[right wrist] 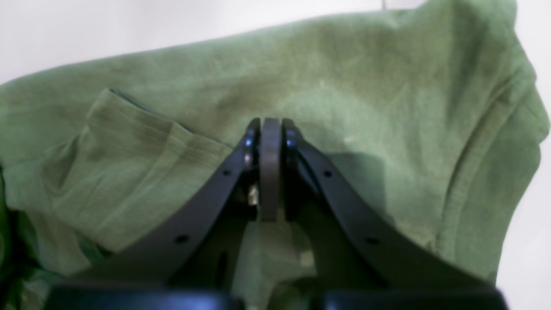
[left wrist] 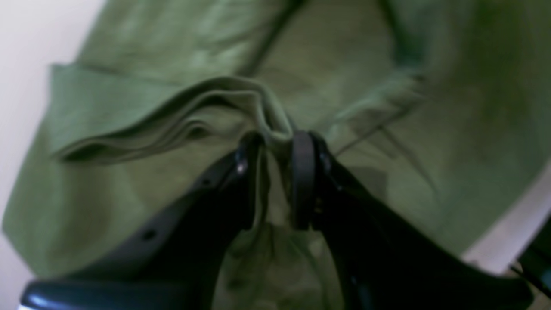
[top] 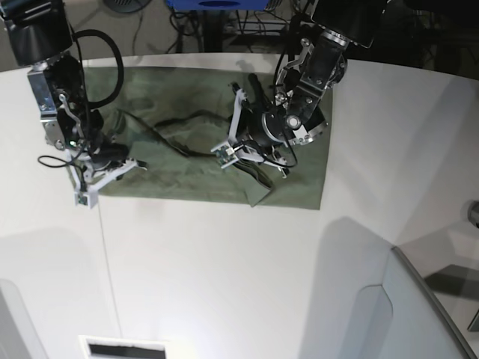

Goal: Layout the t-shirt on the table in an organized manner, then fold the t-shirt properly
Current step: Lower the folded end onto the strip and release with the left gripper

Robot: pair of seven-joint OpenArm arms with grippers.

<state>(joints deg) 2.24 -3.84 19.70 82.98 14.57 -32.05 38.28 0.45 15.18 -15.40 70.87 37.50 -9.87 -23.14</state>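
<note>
We start with the counter (top: 224,277), a broad white top that runs well past the cloth at the front and right. On its far half lies the t-shirt (top: 179,176), olive green, spread roughly flat with its long axis running across the base view from one arm to the other, though ridges and a turned-up flap near its lower edge show it is not yet smooth.

Our left arm reaches over the middle-right part of the shirt. Its left gripper (left wrist: 275,148) has jaws a little apart and astride a raised fold of the fabric, a bunched hem that arches up between the tips; the rest of the cloth falls away ahead of the jaws and to both sides.

Our right arm stands at one end, at the shirt's edge. Its right gripper (right wrist: 270,133) has jaws pressed together over the fabric, and we cannot tell whether any cloth is pinched between them; a sleeve with a stitched hem lies just to one side of the tips.

We judge that the coming move turns on this: the left jaws straddle a raised fold, so closing them should take hold of the shirt.
</note>
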